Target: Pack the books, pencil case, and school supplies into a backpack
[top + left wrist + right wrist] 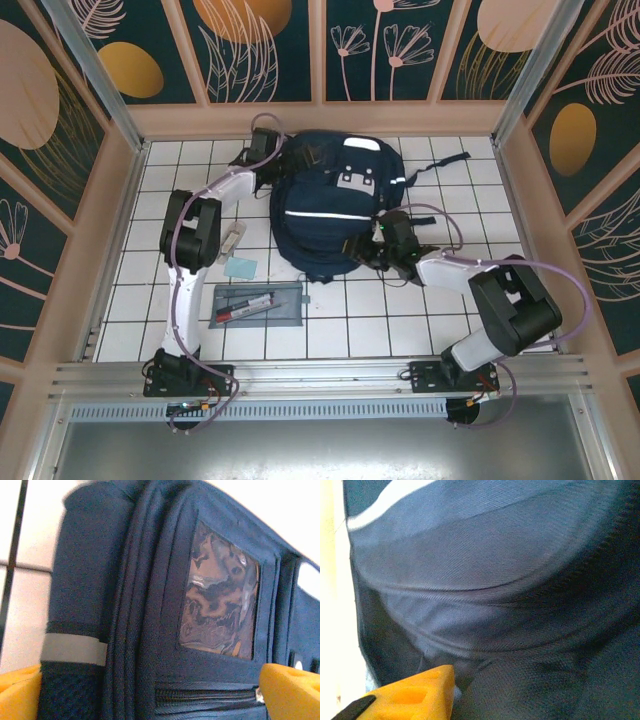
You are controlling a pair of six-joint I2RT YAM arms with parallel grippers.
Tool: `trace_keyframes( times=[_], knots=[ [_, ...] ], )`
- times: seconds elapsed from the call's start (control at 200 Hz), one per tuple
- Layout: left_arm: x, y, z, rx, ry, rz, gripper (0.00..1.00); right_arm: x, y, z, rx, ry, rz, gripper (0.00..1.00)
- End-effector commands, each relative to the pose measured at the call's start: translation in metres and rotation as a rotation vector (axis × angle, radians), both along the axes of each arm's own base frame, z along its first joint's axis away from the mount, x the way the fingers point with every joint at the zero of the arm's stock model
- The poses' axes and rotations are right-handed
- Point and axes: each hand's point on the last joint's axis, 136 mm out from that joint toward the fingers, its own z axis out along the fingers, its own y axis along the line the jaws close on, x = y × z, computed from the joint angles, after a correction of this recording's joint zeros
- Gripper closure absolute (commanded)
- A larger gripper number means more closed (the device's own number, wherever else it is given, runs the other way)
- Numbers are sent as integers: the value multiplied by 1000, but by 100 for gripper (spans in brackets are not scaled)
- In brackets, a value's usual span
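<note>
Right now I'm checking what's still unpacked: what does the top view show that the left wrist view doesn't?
Top view: pencil case, blue-green square and whitish strip lie on the tiles left of the backpack. Left wrist view: the zipper below the clear window, close up. Both: the navy backpack and the open left gripper at it.

Tiled table — backpack, pencil case

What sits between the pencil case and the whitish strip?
The blue-green square lies on the tiles between the pencil case and the strip, as the top view shows.
</note>
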Motion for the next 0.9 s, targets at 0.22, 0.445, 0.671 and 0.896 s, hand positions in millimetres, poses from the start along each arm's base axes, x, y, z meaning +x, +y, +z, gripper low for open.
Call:
trace_keyframes(
  times=[0.22, 0.445, 0.671, 0.896],
  knots=[
    [-28, 20, 85, 325, -92, -43, 1, 44, -13, 105, -209, -324, -78, 32],
    [-90, -5, 85, 275, -64, -131, 4, 92, -91, 147, -189, -372, -234, 1],
    [-150, -62, 66, 262, -39, -231, 11, 119, -157, 123, -200, -322, -300, 1],
    [-170, -123, 32, 375, 6, -323, 28, 112, -183, 101, -163, -274, -355, 6]
  ],
)
